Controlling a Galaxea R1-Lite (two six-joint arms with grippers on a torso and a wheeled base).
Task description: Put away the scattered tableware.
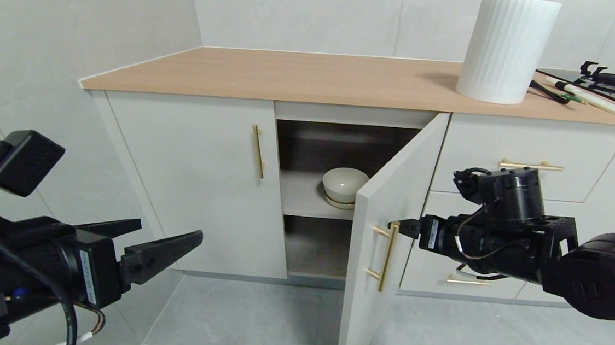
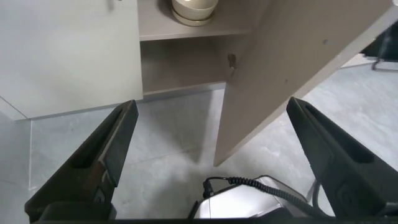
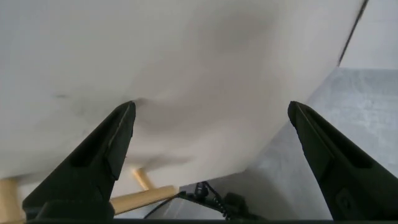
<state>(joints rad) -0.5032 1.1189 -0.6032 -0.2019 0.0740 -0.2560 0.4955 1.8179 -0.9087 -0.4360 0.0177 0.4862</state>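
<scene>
The bowl [image 1: 344, 183] sits on a plate [image 1: 340, 202] on the upper shelf [image 1: 300, 194] behind the open door [image 1: 387, 201], whose brass handle [image 1: 387, 258] has the right gripper [image 1: 403, 227] just beside it, claws spread wide, while the left gripper [image 1: 171, 227] hangs low and well apart, equally wide.

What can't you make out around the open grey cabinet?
Head view: dish under the cream bowl, covered but for its rim.
Head view: right part of the lower shelf, behind the open grey door.
Head view: slim utensils beside the white ribbed vase, too small.
</scene>
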